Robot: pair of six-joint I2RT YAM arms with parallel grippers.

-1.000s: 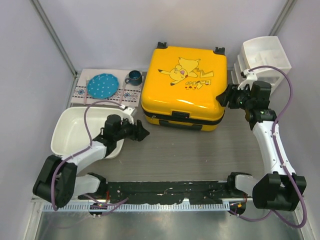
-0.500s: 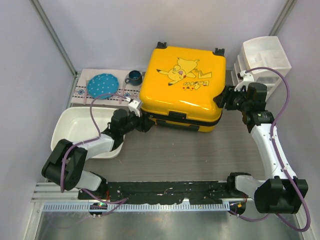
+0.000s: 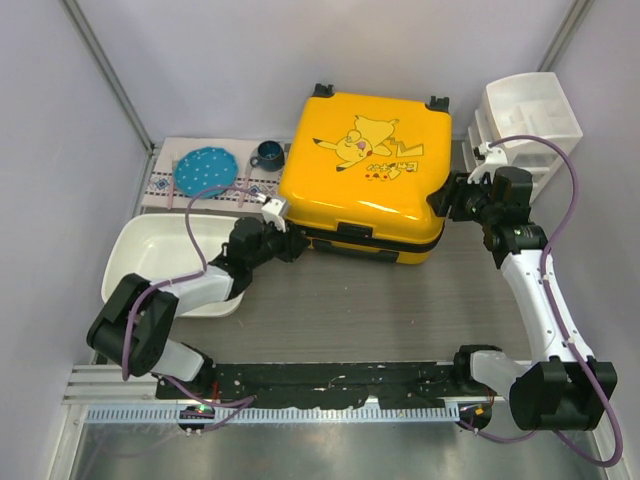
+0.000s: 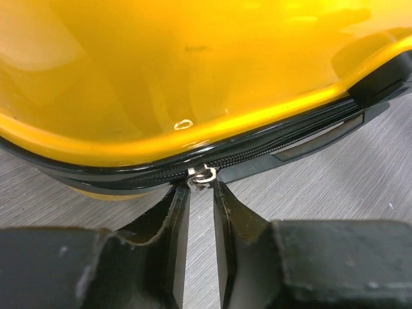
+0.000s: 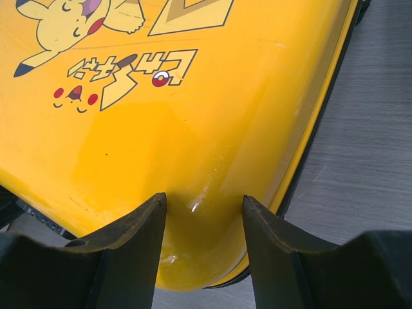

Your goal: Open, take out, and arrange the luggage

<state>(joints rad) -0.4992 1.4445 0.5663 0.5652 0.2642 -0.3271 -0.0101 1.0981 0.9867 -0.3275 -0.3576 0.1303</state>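
Note:
The yellow Pikachu suitcase (image 3: 365, 170) lies flat and closed at the table's back centre. My left gripper (image 3: 295, 243) is at its front-left corner, low at the black zipper band. In the left wrist view the fingers stand a narrow gap apart (image 4: 200, 188), with the small metal zipper pull (image 4: 203, 175) just beyond their tips and not clamped. My right gripper (image 3: 440, 198) is open against the suitcase's front-right corner. In the right wrist view its fingers (image 5: 203, 201) straddle the rounded yellow shell (image 5: 161, 129).
A white tray (image 3: 130, 270) lies left of the left arm. Behind it a patterned mat holds a blue plate (image 3: 205, 170) and a dark cup (image 3: 267, 155). A white plastic drawer unit (image 3: 525, 120) stands at the back right, close behind the right gripper.
My left gripper has moved from the tray's edge right and forward to the suitcase's front-left corner. The right gripper has stayed at the right corner, shifting only slightly.

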